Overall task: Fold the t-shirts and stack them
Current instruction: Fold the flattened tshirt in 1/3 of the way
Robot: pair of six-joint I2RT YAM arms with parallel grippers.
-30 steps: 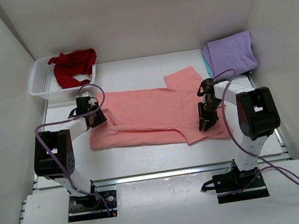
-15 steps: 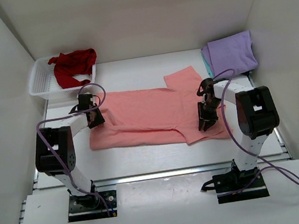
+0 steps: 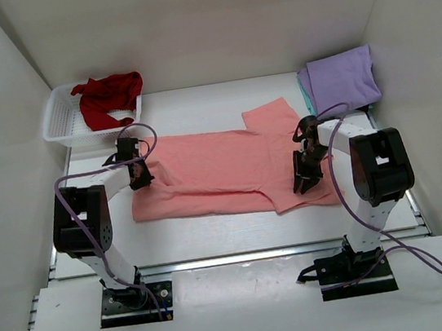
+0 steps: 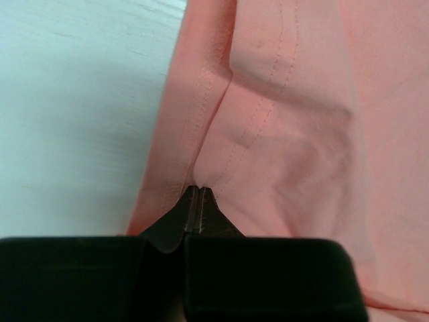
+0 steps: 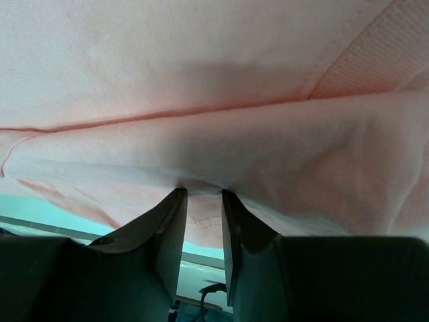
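Note:
A salmon-pink t-shirt [image 3: 213, 171] lies spread flat across the middle of the table. My left gripper [image 3: 140, 177] is at its left edge. In the left wrist view the gripper [image 4: 194, 191] is shut on a pinched fold of the stitched hem [image 4: 221, 100]. My right gripper [image 3: 304, 185] is on the shirt's right sleeve area. In the right wrist view the gripper [image 5: 200, 194] stands with its jaws a narrow gap apart, with its tips over the salmon cloth [image 5: 201, 80]. A dark red shirt [image 3: 108, 95] lies crumpled in the basket. A folded lavender shirt [image 3: 345, 78] lies on a teal one [image 3: 303, 84].
The white lattice basket [image 3: 59, 126] stands at the back left corner. The lavender and teal stack is at the back right. White walls close in the table on the left, right and back. A metal rail runs along the near edge [image 3: 234, 258].
My left gripper has shifted slightly back and left along the shirt's left edge, now shut on the cloth. The right gripper and the shirt have hardly moved.

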